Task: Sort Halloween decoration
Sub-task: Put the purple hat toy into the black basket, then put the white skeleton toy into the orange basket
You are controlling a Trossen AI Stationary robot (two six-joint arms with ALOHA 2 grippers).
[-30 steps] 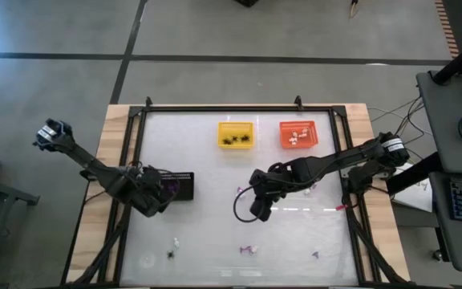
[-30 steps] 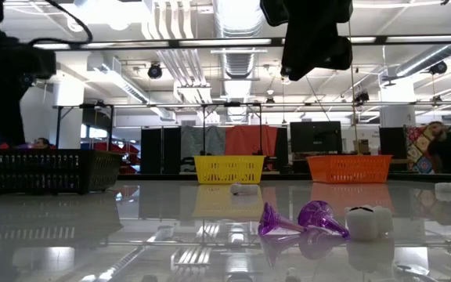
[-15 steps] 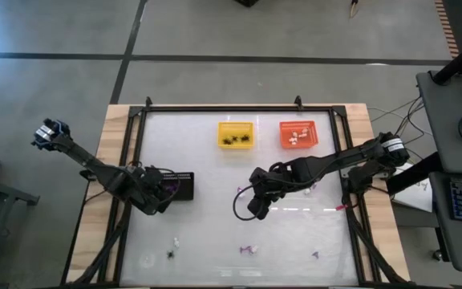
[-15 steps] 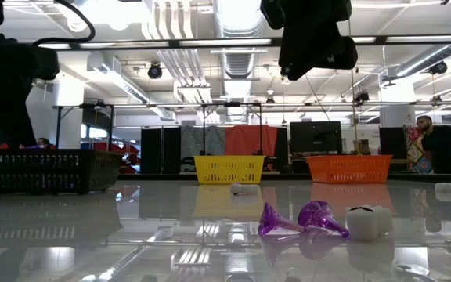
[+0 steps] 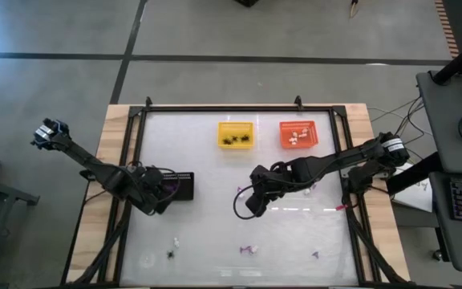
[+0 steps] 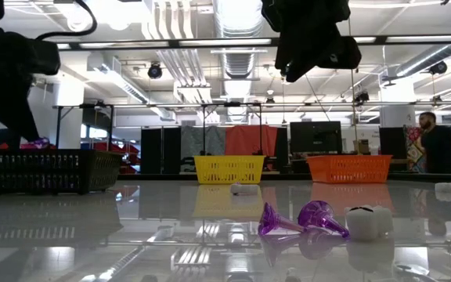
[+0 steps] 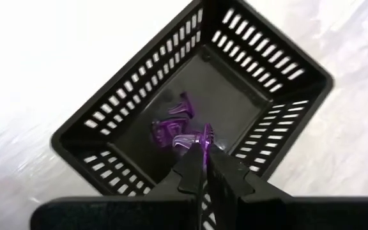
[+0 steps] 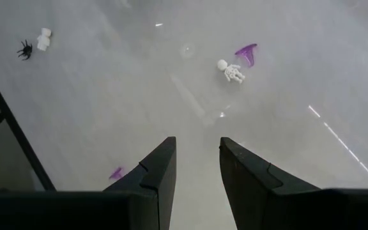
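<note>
My left gripper [image 7: 200,167] is shut on a small purple trinket [image 7: 203,137] over the open black basket [image 7: 139,121], near the table's left edge [image 5: 160,193]. More purple trinkets [image 7: 170,124] lie on the basket's floor. My right gripper [image 8: 197,167] hangs open above the table's middle [image 5: 251,205] with nothing between its fingers. Loose on the table lie a black spider [image 8: 24,48], a white piece [image 8: 43,38], a small skeleton [image 8: 232,70] and purple pieces [image 8: 246,53]. The low view shows two purple pieces [image 6: 300,219] and a white one [image 6: 369,222]. My left gripper pinches the purple trinket's near end [image 7: 204,145] between its two fingertips. The fingers slant down from above into the black basket's opening. The trinket sticks out beyond the tips, over the purple pieces on the basket floor; whether it touches them I cannot tell.
A yellow basket [image 5: 236,134] with black pieces and an orange basket [image 5: 297,134] with white pieces stand at the table's far side. A black frame [image 5: 239,108] rims the table. A person [image 6: 437,145] stands in the room beyond it.
My left gripper has tipped and turned a little over the black basket, still shut on the purple trinket. My right gripper has rolled slightly in place above the table's middle, still open.
</note>
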